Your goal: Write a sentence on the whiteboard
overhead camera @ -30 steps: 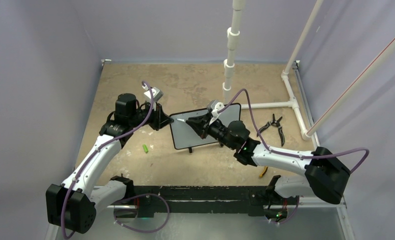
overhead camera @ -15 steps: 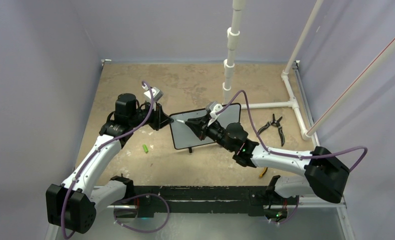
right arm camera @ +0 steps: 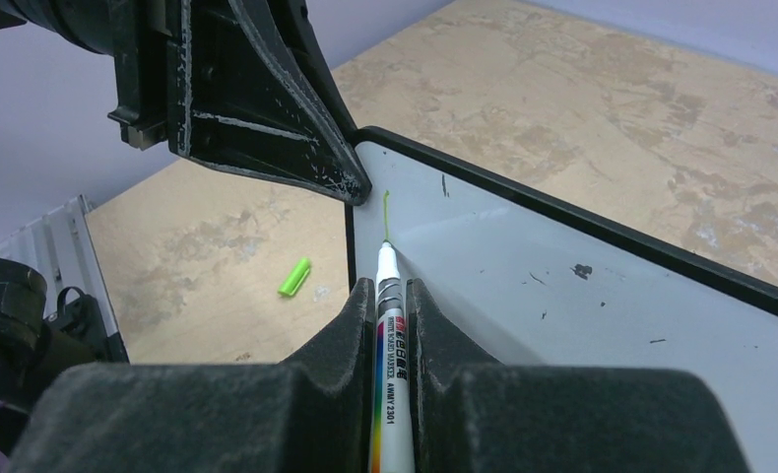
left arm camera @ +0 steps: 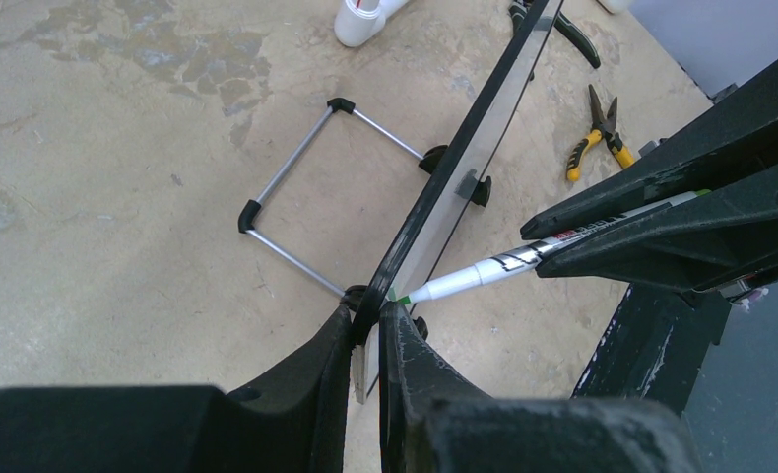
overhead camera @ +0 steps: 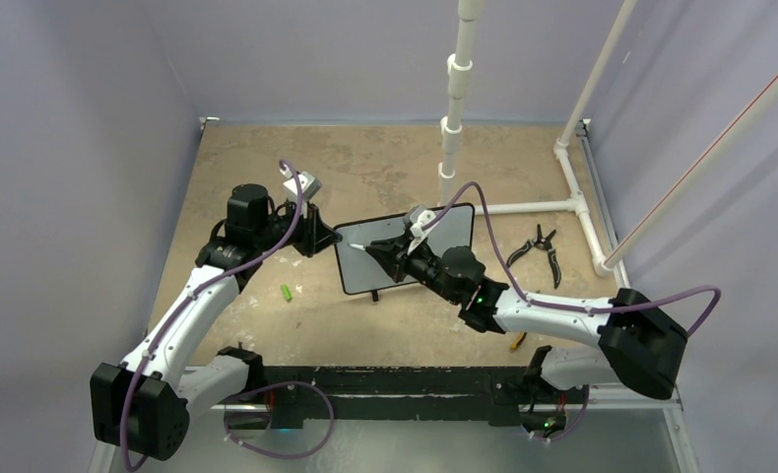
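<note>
Right claw [right arm camera: 389, 296] drawn nearer | marker [right arm camera: 393, 374] tip touching whiteboard [right arm camera: 582, 296]

Cap [overhead camera: 287, 293] left of whiteboard [overhead camera: 361, 272], pliers [overhead camera: 543, 246] right

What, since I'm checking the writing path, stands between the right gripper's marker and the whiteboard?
Nothing visible: the marker touches the whiteboard at a short green stroke. The left gripper clamps the board's edge beside it.
</note>
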Tool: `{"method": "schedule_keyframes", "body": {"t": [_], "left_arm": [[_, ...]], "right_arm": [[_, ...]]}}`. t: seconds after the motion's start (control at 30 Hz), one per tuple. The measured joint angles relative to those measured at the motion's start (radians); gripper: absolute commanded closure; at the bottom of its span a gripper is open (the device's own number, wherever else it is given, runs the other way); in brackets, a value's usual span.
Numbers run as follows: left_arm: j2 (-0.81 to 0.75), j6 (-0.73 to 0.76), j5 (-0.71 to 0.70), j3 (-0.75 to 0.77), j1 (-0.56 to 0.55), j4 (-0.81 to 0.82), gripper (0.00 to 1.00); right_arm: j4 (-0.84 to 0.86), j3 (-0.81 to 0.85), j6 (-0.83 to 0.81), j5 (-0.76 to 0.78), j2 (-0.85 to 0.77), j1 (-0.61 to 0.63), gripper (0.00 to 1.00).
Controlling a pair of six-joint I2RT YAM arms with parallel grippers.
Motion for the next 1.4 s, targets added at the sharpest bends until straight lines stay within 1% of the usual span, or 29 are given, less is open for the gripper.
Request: {"method": "schedule_keyframes", "body": {"t": [0.77,1.4], "left_arm": [[-0.002,0.000,-0.008,0.000,0.000,0.000,1.00],[-0.004,0.001,-0.010,0.000,0.000,0.000,1.00]], "right_arm": [[0.024,0.000,-0.001,0.069,-0.004,0.019,1.00],[0.037,-0.014,0.003,0.078,-0.009,0.019,1.00]]}}
